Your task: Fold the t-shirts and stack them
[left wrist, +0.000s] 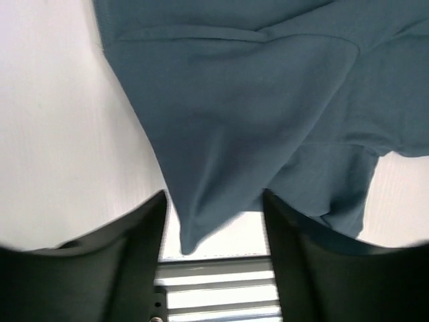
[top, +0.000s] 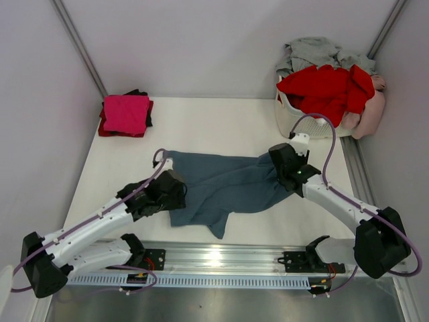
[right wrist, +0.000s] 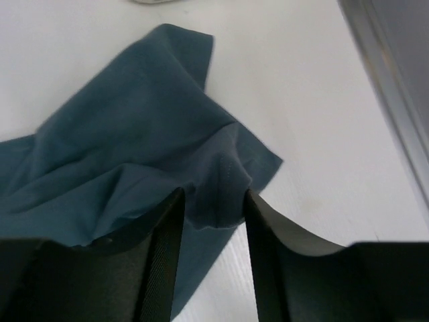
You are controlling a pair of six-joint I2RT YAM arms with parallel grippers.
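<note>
Slate-blue t-shirt [top: 224,184] lies between left gripper [left wrist: 214,198] and right gripper [right wrist: 213,194], seemingly unclamped.

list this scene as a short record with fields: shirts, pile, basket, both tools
shirt in work: blue-grey shirt, rumpled across the middle of the table, not yet folded
left tool: open, above the shirt's left edge, nothing between its fingers
right tool: open, at the shirt's right edge, cloth between its fingers
folded pile: far left corner, magenta shirt on top, black and red edges showing under it
basket: far right, heaped with a red shirt, grey shirt and pale pink shirt, all unfolded
</note>
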